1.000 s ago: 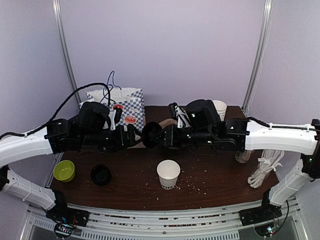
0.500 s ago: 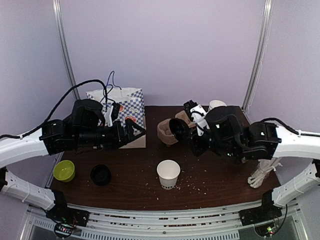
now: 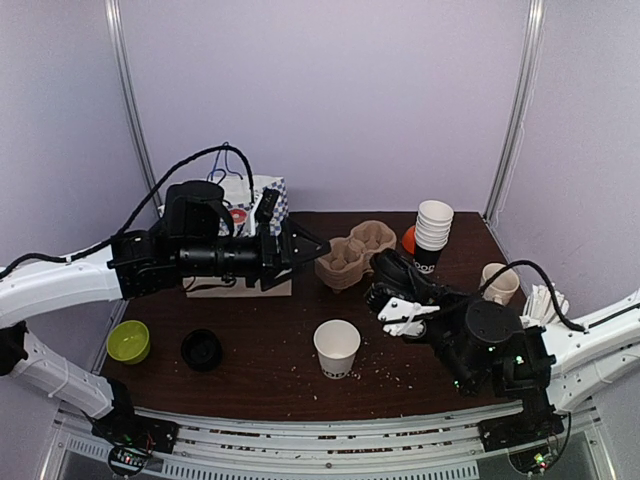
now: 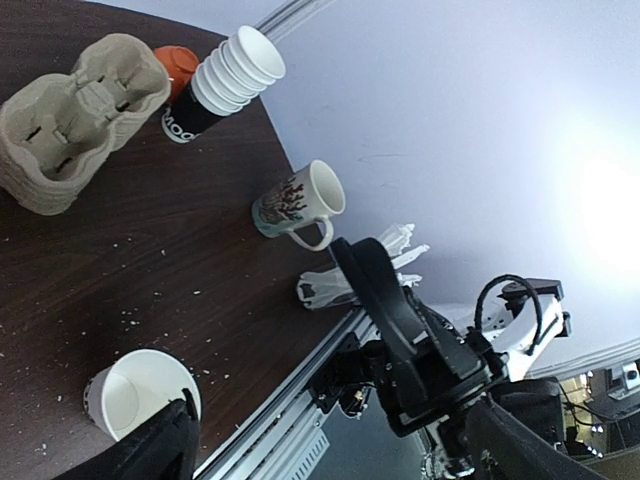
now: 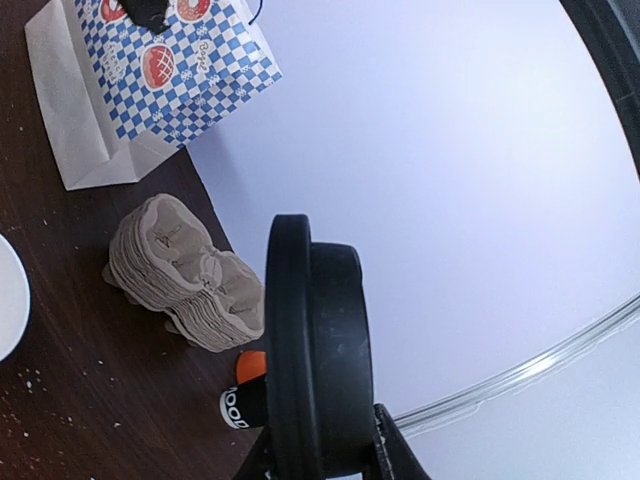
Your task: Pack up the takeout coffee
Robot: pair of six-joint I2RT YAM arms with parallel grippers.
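The takeout coffee's paper cup (image 3: 337, 347) stands lidless near the front middle of the table, white with dark print at its base; the left wrist view has it at the bottom left (image 4: 140, 395). Right of the cup, my right gripper (image 3: 390, 290) is shut on a black lid (image 3: 384, 274), held on edge. The right wrist view shows that lid (image 5: 315, 360) clamped between the right gripper's (image 5: 325, 455) fingers. My left gripper (image 3: 300, 243) is open and empty above the table beside the pulp carriers; its fingers frame the left gripper's (image 4: 340, 455) own view.
A blue checked paper bag (image 3: 262, 200) stands behind the left arm. Stacked pulp cup carriers (image 3: 355, 255) sit mid-table, a tall cup stack (image 3: 432, 232) and a mug (image 3: 497, 282) to the right. A second black lid (image 3: 202, 350) and a green bowl (image 3: 128, 341) lie front left.
The two grippers were together at mid-table. The right arm has drawn back to the near right with the lid. The left gripper has swung right, past the bag.
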